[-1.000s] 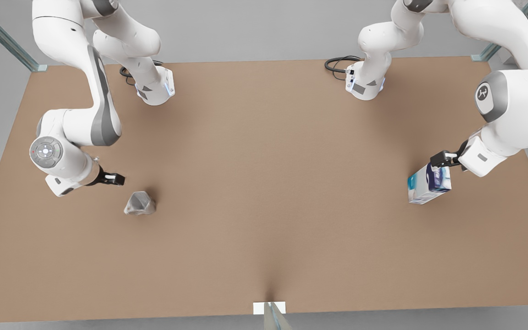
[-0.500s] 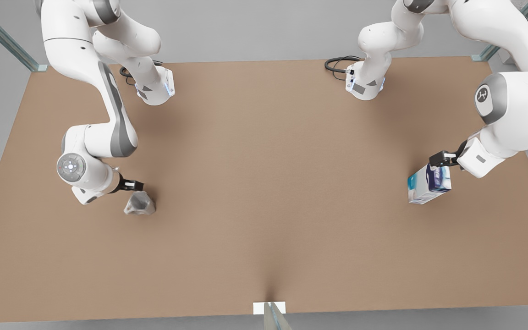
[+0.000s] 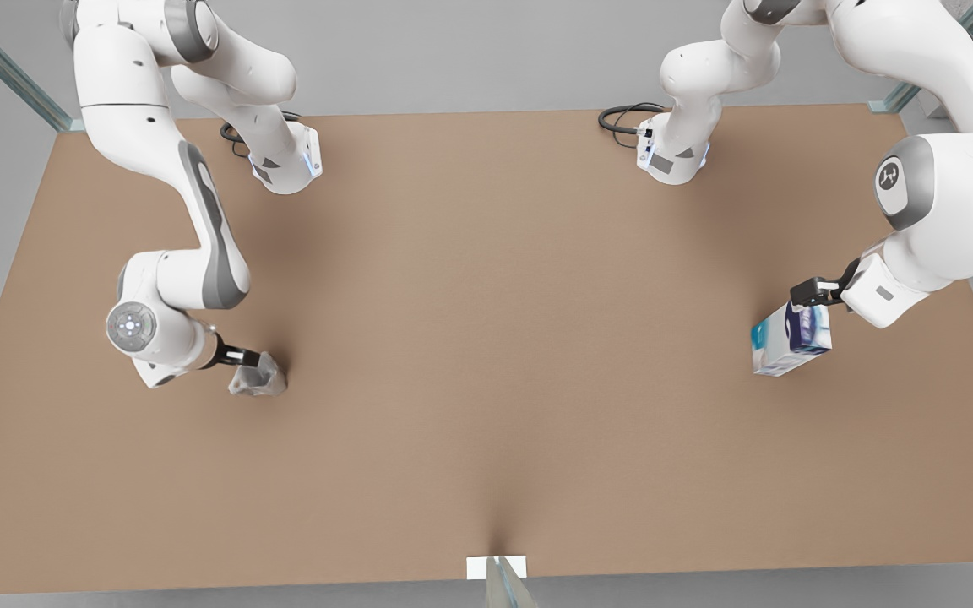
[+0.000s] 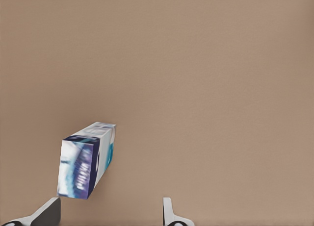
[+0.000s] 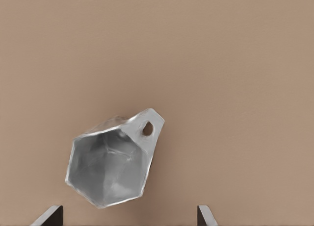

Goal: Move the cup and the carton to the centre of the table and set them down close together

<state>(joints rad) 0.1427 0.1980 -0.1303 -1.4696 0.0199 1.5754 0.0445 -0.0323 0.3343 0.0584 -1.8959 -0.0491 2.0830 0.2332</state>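
Observation:
The faceted pale grey cup stands on the brown table at the front view's left. My right gripper hovers at its far rim, open. In the right wrist view the cup with its small handle lies just ahead of the open right gripper, not between the fingertips. The white, blue and teal carton rests at the front view's right, with my left gripper at its far end. In the left wrist view the carton sits ahead of the open left gripper, near one fingertip.
Both arm bases stand at the table's far edge, with black cables beside them. A small white tab marks the near edge. A wide stretch of bare tabletop lies between the cup and the carton.
The right arm swung toward the front and the front view's right, bringing its gripper from beside the cup to over the cup's far rim. The left arm and carton stayed put.

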